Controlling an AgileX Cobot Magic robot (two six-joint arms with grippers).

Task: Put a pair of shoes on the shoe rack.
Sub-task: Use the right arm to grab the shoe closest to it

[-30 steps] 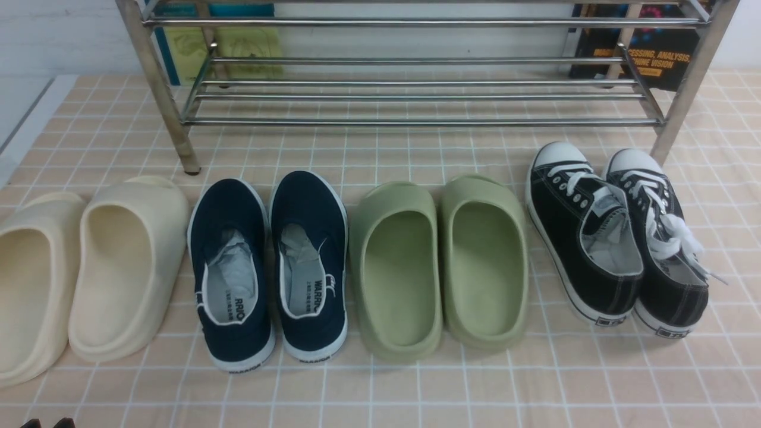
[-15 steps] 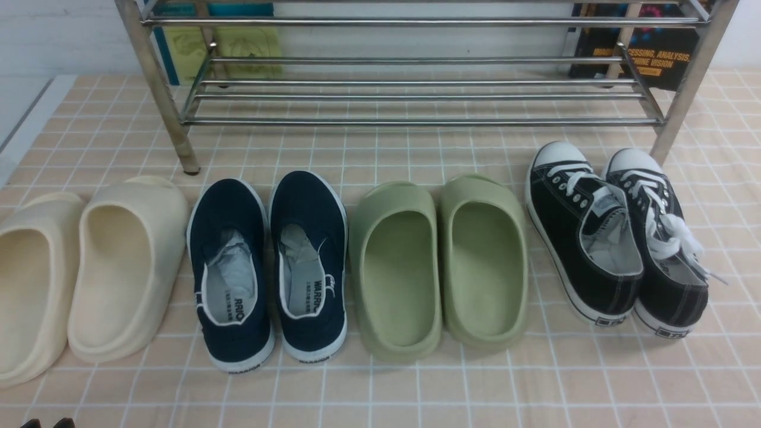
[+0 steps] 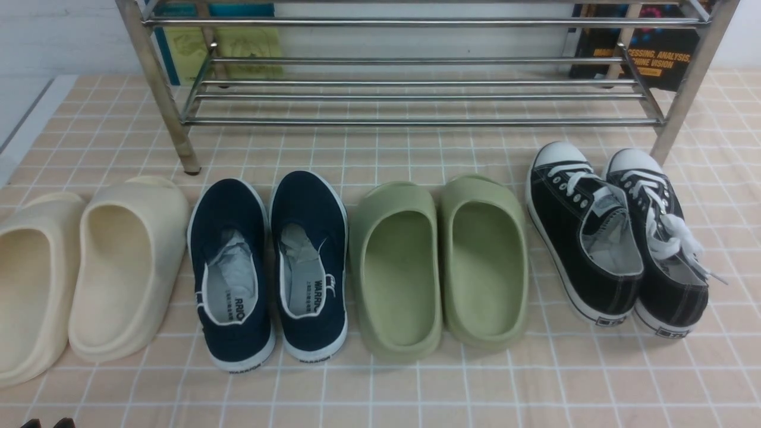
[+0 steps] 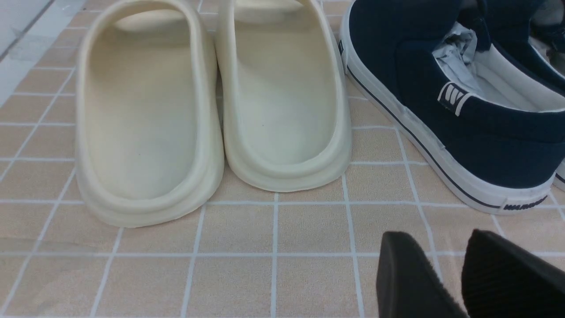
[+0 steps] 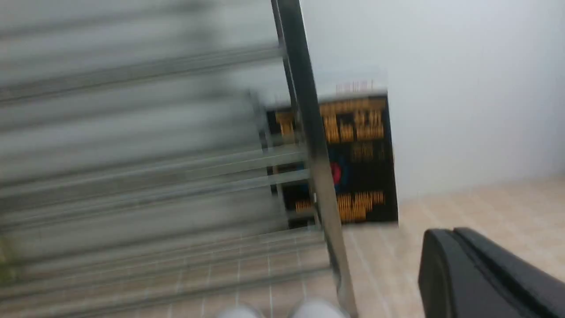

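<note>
Peach-checked cloth covers the counter (image 3: 416, 386), and the silver shoe rack (image 3: 416, 95) stands toward its back. I see the pair of shoes (image 3: 618, 238) on the cloth just beside the rack's right leg, toes toward it, probably so they slide straight on. My right pincer (image 5: 450, 247) is raised out of the front view, jaws together, empty; left pincer (image 4: 441, 240) waits low, slightly apart and empty, near the cream slippers (image 4: 145, 123).

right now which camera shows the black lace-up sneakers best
The front view: both black sneakers show whole, side by side before the shoe rack. The right wrist view catches only blurred white toe caps; the left wrist view shows none.
</note>
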